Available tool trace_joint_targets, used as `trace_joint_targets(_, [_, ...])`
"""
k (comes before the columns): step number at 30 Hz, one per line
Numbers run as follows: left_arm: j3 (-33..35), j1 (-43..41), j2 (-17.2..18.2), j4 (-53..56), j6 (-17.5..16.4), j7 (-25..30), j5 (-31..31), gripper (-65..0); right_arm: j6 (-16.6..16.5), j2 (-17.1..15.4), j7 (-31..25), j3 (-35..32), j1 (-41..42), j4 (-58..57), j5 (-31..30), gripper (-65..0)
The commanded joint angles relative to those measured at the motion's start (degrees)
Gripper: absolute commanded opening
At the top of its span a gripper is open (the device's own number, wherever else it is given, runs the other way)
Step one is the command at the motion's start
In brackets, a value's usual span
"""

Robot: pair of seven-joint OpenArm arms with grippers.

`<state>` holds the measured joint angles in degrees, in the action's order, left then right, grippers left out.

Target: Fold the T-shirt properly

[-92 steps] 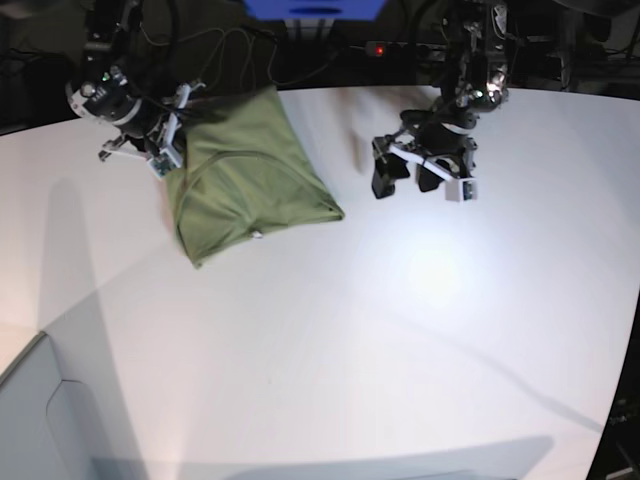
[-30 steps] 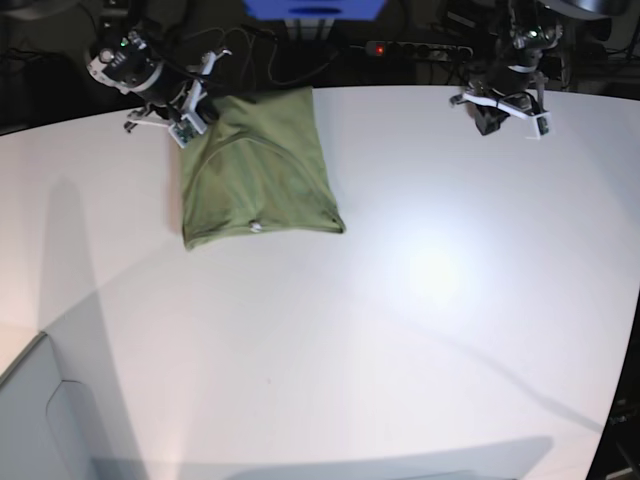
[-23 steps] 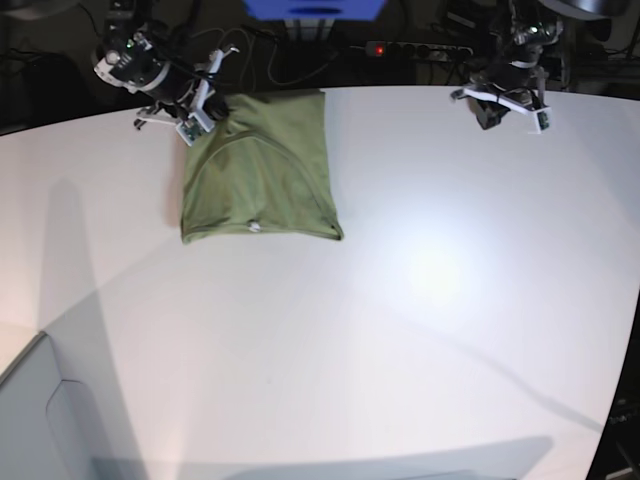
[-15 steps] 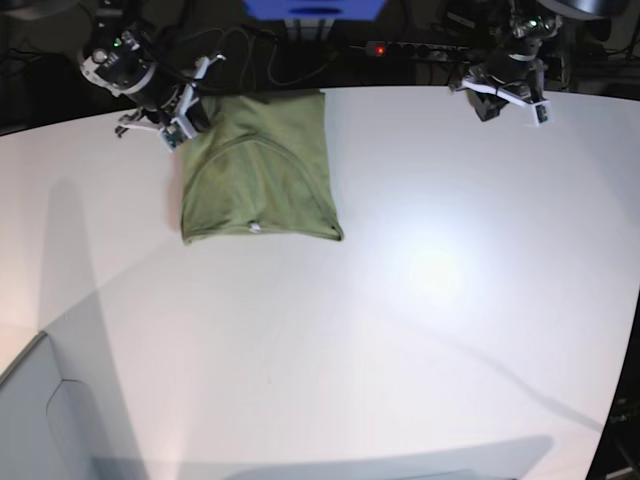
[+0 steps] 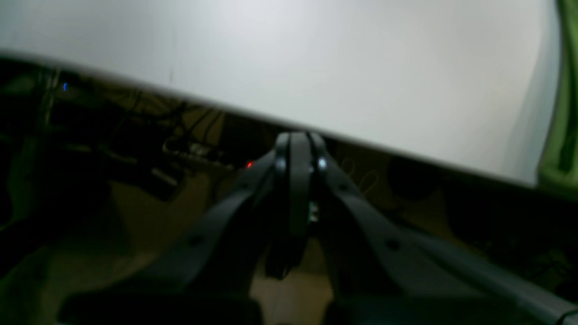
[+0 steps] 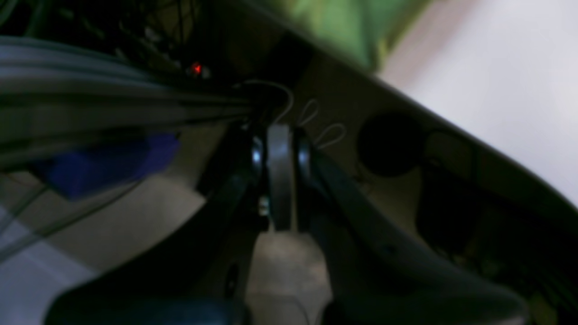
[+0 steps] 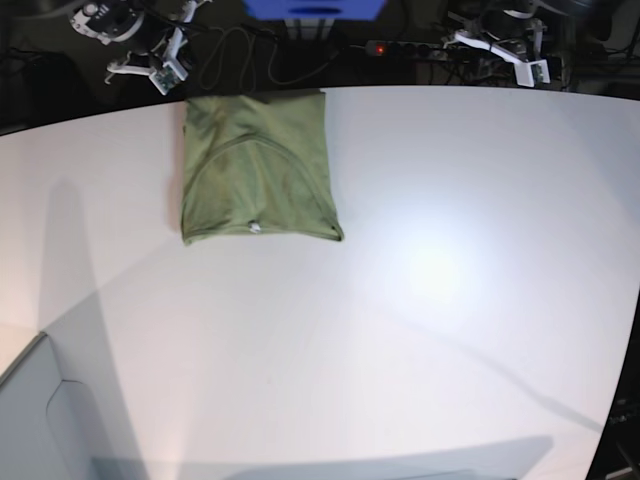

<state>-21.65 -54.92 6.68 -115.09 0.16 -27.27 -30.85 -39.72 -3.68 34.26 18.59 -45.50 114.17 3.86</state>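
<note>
The olive-green T-shirt [image 7: 255,165] lies folded into a compact rectangle on the white table [image 7: 420,300], close to its far edge. My right gripper [image 7: 158,72] is off the table beyond the shirt's far left corner, shut and empty. In the right wrist view its fingers [image 6: 280,149] are pressed together, with the T-shirt [image 6: 347,22] a green blur above them. My left gripper [image 7: 503,52] is behind the table's far right edge, also shut and empty. Its closed fingertips [image 5: 295,149] hang just past the table edge, and the T-shirt [image 5: 562,135] shows at the right border.
Behind the table [image 5: 316,58] lie dark cables and a power strip with a red light [image 7: 380,48]. A blue object [image 7: 315,10] stands at the back centre. A grey panel [image 7: 40,420] sits at the lower left corner.
Both arms have drawn back off the table toward the far edge. The right gripper has left the shirt's far left corner. The shirt was pulled straight and now lies still.
</note>
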Motion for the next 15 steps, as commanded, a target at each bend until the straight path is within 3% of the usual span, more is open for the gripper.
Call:
trace_joint_targets(1, [-0.2,-1.83,0.14,-0.65,-0.03,0.85,-0.31,-65.0,-0.28,-0.14,-0.72,0.0,-1.32,0.78,-0.74,-65.0])
trace_joint_targets(5, [-0.2,-3.41,0.14,2.78,0.23,0.85,0.48,-65.0,-0.28,-0.76,-0.72,-0.17,-2.81,-2.13,-0.74,-65.0])
trace_joint_targets(15, [2.7,5.82,-0.57,24.05,-0.12,1.38,18.15,-65.0,-0.28,-1.99,-1.43,-0.52,7.03,-27.18,-0.74,-65.0])
